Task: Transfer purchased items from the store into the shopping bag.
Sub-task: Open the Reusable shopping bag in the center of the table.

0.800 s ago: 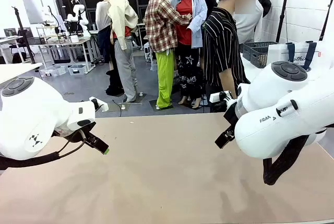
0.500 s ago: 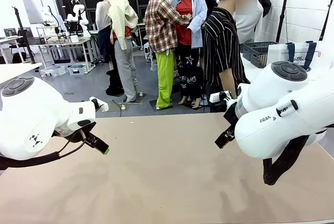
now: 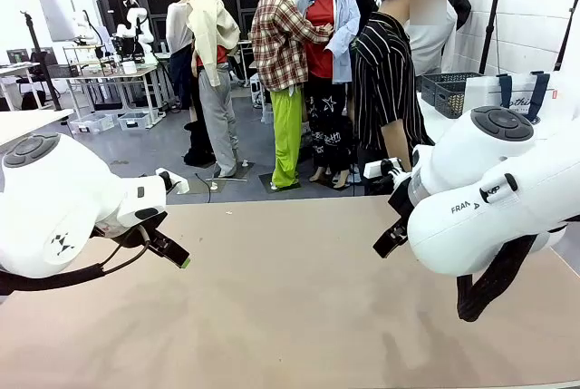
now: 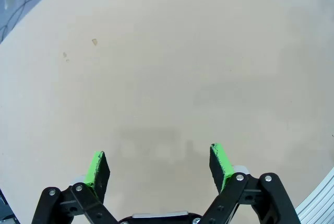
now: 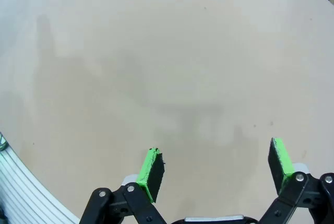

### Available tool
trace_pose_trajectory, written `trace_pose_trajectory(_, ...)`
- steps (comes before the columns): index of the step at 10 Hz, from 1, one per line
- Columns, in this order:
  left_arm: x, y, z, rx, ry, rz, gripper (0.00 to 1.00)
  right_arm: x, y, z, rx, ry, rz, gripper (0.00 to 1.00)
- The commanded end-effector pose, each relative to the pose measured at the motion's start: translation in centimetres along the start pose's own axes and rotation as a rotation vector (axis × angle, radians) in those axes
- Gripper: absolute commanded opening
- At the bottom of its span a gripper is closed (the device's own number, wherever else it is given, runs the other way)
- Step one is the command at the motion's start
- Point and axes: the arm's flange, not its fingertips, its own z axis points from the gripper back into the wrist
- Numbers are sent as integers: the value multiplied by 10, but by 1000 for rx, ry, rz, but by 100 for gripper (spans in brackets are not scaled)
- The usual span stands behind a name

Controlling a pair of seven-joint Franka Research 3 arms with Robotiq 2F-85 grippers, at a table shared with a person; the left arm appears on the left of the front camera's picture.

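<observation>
bright, even light (soft shadows), sharp focus.

The table [image 3: 299, 316] is smooth and matt, the arm shells [image 3: 489, 208] glossy white plastic.

One table [image 3: 290, 316] and two white robot arms, the left arm [image 3: 50, 203] and the right arm [image 3: 489, 208], are in the foreground. The upper right holds one person [image 3: 385, 81], one grey basket [image 3: 446, 92] and one white bag [image 3: 482, 94]

A beige worktop [image 3: 290, 316] is lit evenly. Beyond it a grey floor [image 3: 154, 149] is seen, with metal-framed tables [image 3: 118, 76] far left and a white wall [image 3: 530, 8] right.
</observation>
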Motion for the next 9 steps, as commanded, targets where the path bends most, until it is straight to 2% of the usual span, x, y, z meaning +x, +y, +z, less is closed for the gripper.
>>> trace_pose_trajectory(1,0,1,0,1,0,2,100,0,0,0,0,0,-1,100)
trace_pose_trajectory(2,0,0,0,0,0,0,100,0,0,0,0,0,0,100)
trace_pose_trajectory(3,14,14,20,100,-69,4,100,12,-8,15,-85,-60,5,100)
trace_pose_trajectory(5,27,59,95,279,-200,33,100,33,-41,80,-247,-216,-65,100)
trace_pose_trajectory(6,22,85,123,348,-197,75,100,35,-69,116,-341,-263,-148,100)
trace_pose_trajectory(8,-17,147,162,485,-166,299,100,2,-137,181,-502,-339,-369,100)
trace_pose_trajectory(9,-55,168,174,484,-137,441,100,-35,-163,205,-534,-338,-485,100)
